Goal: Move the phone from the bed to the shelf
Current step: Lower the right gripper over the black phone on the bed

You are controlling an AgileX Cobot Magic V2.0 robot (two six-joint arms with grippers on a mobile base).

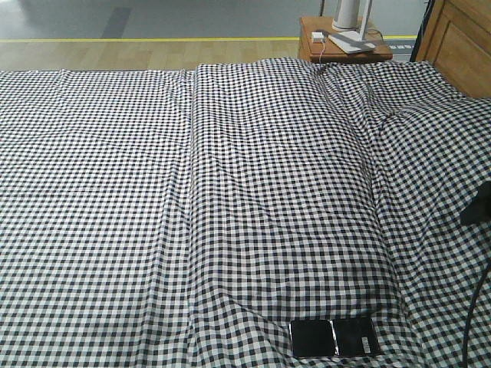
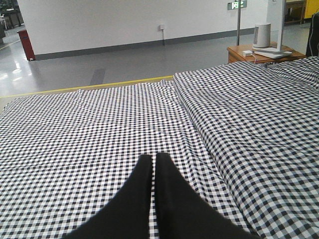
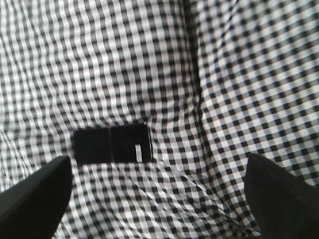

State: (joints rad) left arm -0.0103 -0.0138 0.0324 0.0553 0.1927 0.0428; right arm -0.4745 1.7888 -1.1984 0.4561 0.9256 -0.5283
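The one phone (image 3: 111,146) lies flat on the bed (image 1: 115,192), just ahead of my right gripper (image 3: 158,160).
Its long axis runs across my wide-spread, empty fingers (image 3: 40,194), off-centre toward one tip, and my right arm is nearer. One bed, a shelf in view. My left gripper (image 2: 153,157) is pressed closed, holding nothing.

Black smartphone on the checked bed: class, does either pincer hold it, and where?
Nothing is held. The thin black glossy smartphone lies on the black-and-white checked bed; the right pincer is open, apart from it; the left pincer shut, empty.
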